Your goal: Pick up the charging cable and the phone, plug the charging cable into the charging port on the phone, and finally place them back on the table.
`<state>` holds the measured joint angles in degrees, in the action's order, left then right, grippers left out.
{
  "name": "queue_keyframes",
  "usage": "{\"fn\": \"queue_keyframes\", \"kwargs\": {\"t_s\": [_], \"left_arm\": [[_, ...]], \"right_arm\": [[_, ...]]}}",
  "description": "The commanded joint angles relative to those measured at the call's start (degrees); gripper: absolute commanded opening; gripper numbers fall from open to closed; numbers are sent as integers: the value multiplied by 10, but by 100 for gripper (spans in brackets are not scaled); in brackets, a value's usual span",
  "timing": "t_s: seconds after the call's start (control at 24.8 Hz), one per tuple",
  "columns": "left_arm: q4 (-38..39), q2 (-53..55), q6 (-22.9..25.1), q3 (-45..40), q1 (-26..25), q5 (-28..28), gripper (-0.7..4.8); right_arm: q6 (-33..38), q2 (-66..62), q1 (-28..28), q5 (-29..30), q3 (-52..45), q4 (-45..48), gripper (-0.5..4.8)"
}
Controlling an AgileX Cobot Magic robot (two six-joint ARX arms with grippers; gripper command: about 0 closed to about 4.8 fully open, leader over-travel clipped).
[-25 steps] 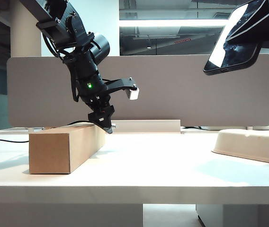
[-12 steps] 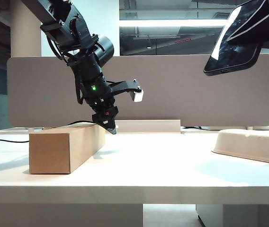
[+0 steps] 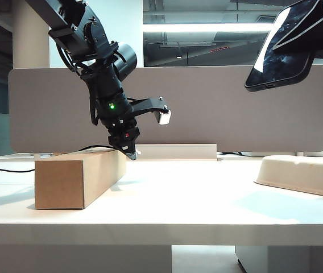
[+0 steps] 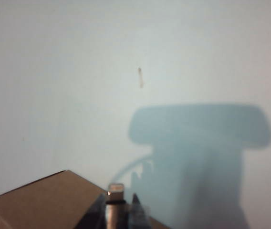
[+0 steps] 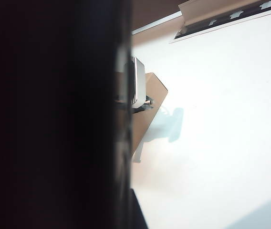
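Since the earlier frame, I am seeing the left pincer point(image 3: 130, 152) closing on the charging cable point(image 4: 116, 189) plug atop the cardboard box point(image 3: 76, 176), at nine o'clock on the table point(image 3: 195, 193). Right pincer point(image 3: 315, 25) is gripping the phone point(image 3: 281, 54) aloft at two o'clock.

The black phone point(image 3: 281, 48) hangs tilted, high above the white bench point(image 3: 178, 199). The charging cable point(image 3: 5, 169), thin and black, trails over the bench; its silver plug tip point(image 4: 116, 189) points outward.

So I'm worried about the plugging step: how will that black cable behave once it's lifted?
The cable is thin and trails slack over the table, so it is probably floppy and light. Its plug sits between the left end effector's fingers; that short tip looks rigid and should hold its aim.
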<state>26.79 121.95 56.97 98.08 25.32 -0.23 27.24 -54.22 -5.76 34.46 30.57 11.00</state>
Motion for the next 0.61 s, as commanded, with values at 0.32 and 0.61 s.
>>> {"fn": "queue_keyframes", "kwargs": {"t_s": [0.32,0.61], "left_arm": [[-3,-3,-4,3,1,-2,-6],[-7,-55,-83,3,1,45,-6]], "right_arm": [[-5,3,0,-5,5,21,-6],[-10,3,0,-14,5,30,-6]]}}
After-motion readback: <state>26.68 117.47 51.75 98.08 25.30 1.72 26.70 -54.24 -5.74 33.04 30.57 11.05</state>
